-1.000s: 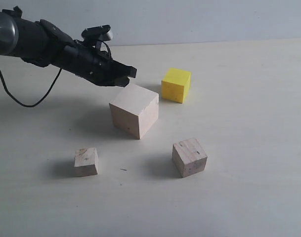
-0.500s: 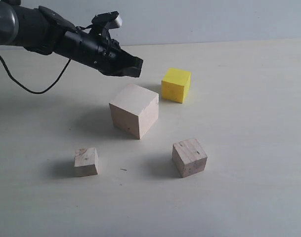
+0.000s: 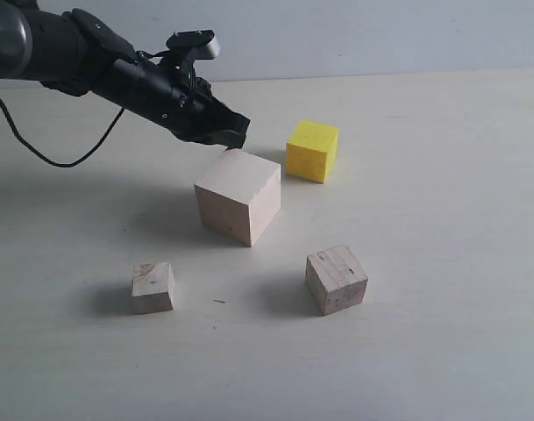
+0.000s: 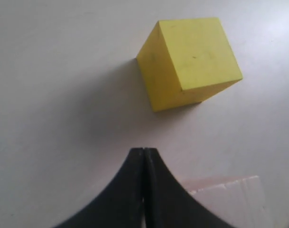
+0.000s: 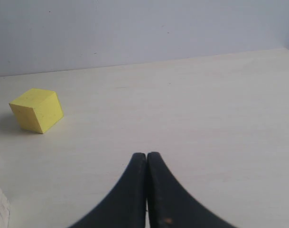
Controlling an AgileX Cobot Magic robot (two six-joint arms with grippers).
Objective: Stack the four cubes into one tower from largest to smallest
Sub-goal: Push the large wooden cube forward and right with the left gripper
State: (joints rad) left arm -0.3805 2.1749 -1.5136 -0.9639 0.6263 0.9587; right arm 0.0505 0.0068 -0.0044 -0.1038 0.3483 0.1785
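Note:
Four cubes stand apart on the pale table. The large pale wood cube (image 3: 238,196) sits in the middle, the yellow cube (image 3: 313,151) behind it to the right. A greyish wood cube (image 3: 337,279) is at the front right and the smallest wood cube (image 3: 153,288) at the front left. My left gripper (image 3: 235,137) is shut and empty, hovering just above the far top edge of the pale cube (image 4: 229,202), short of the yellow cube (image 4: 191,61). My right gripper (image 5: 146,155) is shut on nothing, out of the exterior view, with the yellow cube (image 5: 36,110) far off to its side.
The table (image 3: 442,219) is bare to the right and in front. A black cable (image 3: 39,167) hangs from the left arm over the table's left part. A grey wall runs behind the table's far edge.
The left gripper has travelled right and risen a little, ending close over the pale cube's far edge. The pale cube has turned slightly; the other cubes have not moved.

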